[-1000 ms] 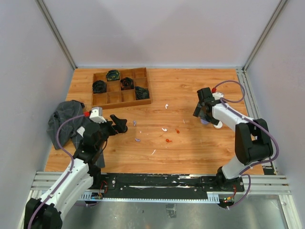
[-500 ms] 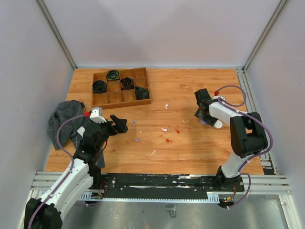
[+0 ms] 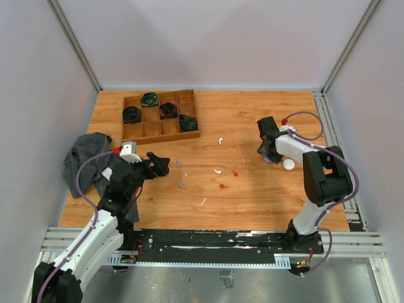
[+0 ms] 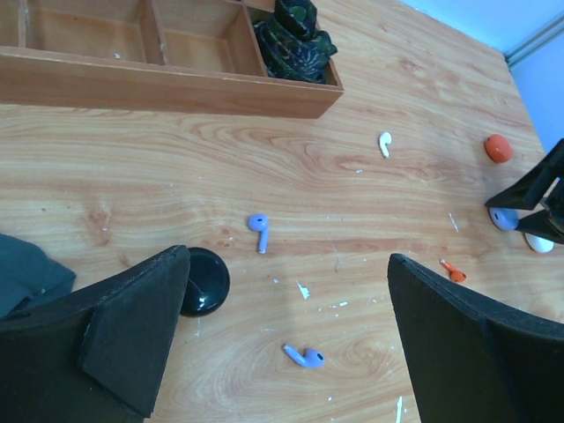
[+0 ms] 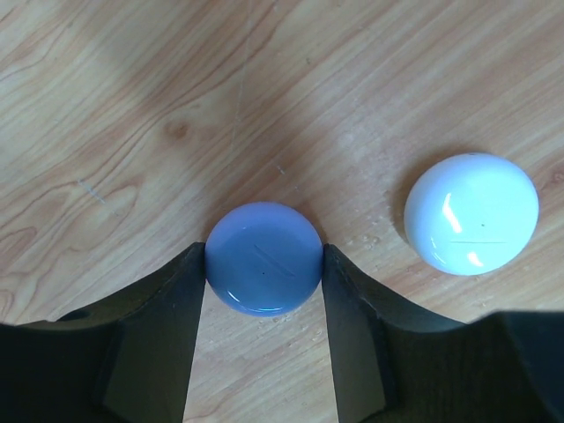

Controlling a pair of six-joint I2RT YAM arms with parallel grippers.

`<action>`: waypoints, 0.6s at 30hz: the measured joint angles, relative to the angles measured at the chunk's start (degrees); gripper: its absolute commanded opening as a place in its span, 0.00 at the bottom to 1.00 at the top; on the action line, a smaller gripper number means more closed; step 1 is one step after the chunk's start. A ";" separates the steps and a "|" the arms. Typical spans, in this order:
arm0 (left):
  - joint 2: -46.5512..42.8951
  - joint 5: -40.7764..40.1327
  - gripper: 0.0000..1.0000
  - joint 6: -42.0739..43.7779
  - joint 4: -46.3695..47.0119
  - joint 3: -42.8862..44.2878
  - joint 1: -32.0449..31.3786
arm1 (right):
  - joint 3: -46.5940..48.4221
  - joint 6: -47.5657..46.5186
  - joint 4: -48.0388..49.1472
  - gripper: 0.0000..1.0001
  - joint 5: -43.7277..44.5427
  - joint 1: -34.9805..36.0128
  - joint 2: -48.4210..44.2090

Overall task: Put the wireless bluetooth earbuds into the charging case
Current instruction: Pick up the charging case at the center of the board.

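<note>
Right gripper (image 5: 264, 264) has pinched onto lavender case (image 5: 263, 251), white case (image 5: 471, 213) at its 2 o'clock; grasp step, next wants a level lift; left gripper (image 4: 289, 282) gapes.

I see a brown wooden divided tray (image 3: 161, 136) holding 4 dark coiled bundles (image 3: 132, 115) at the wood-grain tabletop's (image 3: 252, 196) far left, a crumpled grey cloth (image 3: 82, 154) nearer.
</note>
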 measured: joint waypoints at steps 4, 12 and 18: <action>0.52 2.03 0.99 -0.04 1.22 0.00 0.00 | -1.20 -4.28 2.34 0.30 -1.68 0.35 -1.29; 4.55 8.35 0.99 -1.36 1.95 1.05 0.00 | -5.51 -17.81 10.91 0.23 -9.22 3.10 -9.01; 6.73 13.38 0.99 -2.82 1.44 4.70 0.00 | -8.02 -28.76 18.82 0.21 -17.35 6.91 -13.90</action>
